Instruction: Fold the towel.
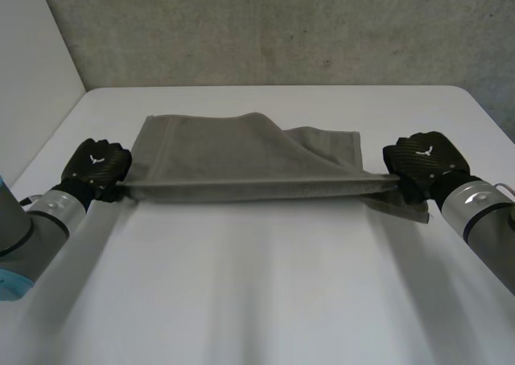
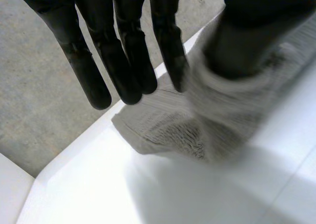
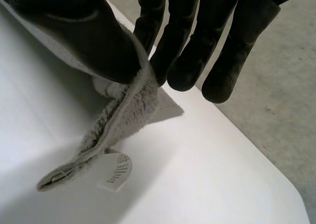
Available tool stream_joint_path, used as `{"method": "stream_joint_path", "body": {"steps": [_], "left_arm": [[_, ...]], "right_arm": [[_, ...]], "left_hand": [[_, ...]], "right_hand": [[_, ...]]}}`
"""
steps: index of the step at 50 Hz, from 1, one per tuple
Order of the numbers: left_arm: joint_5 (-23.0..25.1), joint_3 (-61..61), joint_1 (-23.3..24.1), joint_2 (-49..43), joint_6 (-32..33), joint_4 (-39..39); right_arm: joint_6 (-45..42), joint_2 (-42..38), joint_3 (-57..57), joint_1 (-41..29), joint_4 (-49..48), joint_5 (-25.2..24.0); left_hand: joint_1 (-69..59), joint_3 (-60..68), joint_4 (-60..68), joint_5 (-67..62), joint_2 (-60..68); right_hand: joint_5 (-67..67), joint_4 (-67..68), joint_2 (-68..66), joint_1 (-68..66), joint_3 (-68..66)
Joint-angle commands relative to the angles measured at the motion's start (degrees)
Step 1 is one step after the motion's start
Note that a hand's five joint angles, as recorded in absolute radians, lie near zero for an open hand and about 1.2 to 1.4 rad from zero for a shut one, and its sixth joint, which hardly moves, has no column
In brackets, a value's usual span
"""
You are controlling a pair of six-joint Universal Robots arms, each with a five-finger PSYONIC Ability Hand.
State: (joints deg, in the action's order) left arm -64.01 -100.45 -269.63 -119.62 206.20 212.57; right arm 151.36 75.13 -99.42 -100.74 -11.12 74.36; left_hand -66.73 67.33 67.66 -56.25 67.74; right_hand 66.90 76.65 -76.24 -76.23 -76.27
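A grey towel [image 1: 241, 156] lies across the far half of the white table [image 1: 265, 293]. Its near edge is lifted and stretched taut between my two hands. My left hand [image 1: 96, 166] holds the towel's left end. In the left wrist view the towel [image 2: 173, 130] bunches round the thumb and against the nearest of the straight fingers [image 2: 123, 51]. My right hand [image 1: 422, 162] holds the right end. In the right wrist view its thumb pinches the towel [image 3: 128, 110] against the fingers [image 3: 197, 36], and the corner with a white label [image 3: 116, 170] hangs below.
A rough grey wall [image 1: 282, 27] rises behind the table's far edge. The table's rounded far corners lie just beyond each hand. Bare white tabletop spreads in front of the towel, between my arms.
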Motion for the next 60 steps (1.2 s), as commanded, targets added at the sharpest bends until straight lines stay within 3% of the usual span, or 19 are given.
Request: {"method": "stream_joint_path", "body": {"steps": [1,10,22,28,30,38,43,49,54,60], "left_arm": [[0.3,-1.0,-0.3,4.0,-0.7,-2.1],[0.9,-0.4,-0.1,9.4,-1.1,-12.4],[1.3,-3.4,-3.1,26.5,-5.3,-12.9],[1.6,-5.4,-5.4,32.4,-11.0,-13.2],[2.3,-6.2,-5.7,33.6,-12.1,-13.4],[9.0,-10.5,-10.5,36.3,-13.8,-13.2],[11.5,-9.6,-11.7,34.3,-13.9,-12.6],[10.8,-2.9,-10.1,23.8,-13.7,-11.6],[9.3,8.5,-6.6,10.5,-13.7,-12.0],[6.6,17.8,-3.3,1.3,-13.8,-12.9]], "right_arm": [[1.1,0.1,-0.4,0.3,-0.4,0.5],[0.9,2.1,0.1,-0.2,0.1,0.4],[-2.4,12.4,3.2,-0.4,2.8,-2.7],[-3.8,14.4,7.4,-0.4,10.1,-5.5],[-5.5,14.5,9.6,-0.4,16.4,-5.5],[-12.8,13.7,12.1,-0.4,24.1,-5.1],[-16.4,9.2,12.9,-0.3,23.7,-5.5],[-18.8,0.0,17.8,-1.3,20.5,-5.5],[-19.3,-8.3,23.9,-4.7,16.5,-4.7],[-19.7,-19.1,33.1,-6.1,13.9,-2.2]], "left_hand": [[-13.3,12.7,12.3,-13.7,12.3],[-13.3,12.7,12.3,-13.7,12.3],[-13.3,12.7,12.3,-13.7,12.3],[-13.3,12.7,12.3,-13.7,12.3],[-13.3,12.7,12.3,-13.7,12.3],[-13.3,12.7,12.3,-13.7,12.3],[-13.3,12.7,12.3,-13.7,12.3],[-13.3,12.7,12.3,-13.7,12.3],[-13.3,12.7,12.3,-13.7,12.3],[-13.3,12.7,12.3,-13.7,12.3]], "right_hand": [[3.1,3.3,-3.8,-3.8,-3.7],[3.1,3.3,-3.8,-3.8,-3.7],[3.1,3.3,-3.8,-3.8,-3.7],[3.1,3.3,-3.8,-3.8,-3.7],[3.1,3.3,-3.8,-3.8,-3.7],[3.1,3.3,-3.8,-3.8,-3.7],[3.1,3.3,-3.8,-3.8,-3.7],[3.1,3.3,-3.8,-3.8,-3.7],[3.1,3.3,-3.8,-3.8,-3.7],[3.1,3.3,-3.8,-3.8,-3.7]]}}
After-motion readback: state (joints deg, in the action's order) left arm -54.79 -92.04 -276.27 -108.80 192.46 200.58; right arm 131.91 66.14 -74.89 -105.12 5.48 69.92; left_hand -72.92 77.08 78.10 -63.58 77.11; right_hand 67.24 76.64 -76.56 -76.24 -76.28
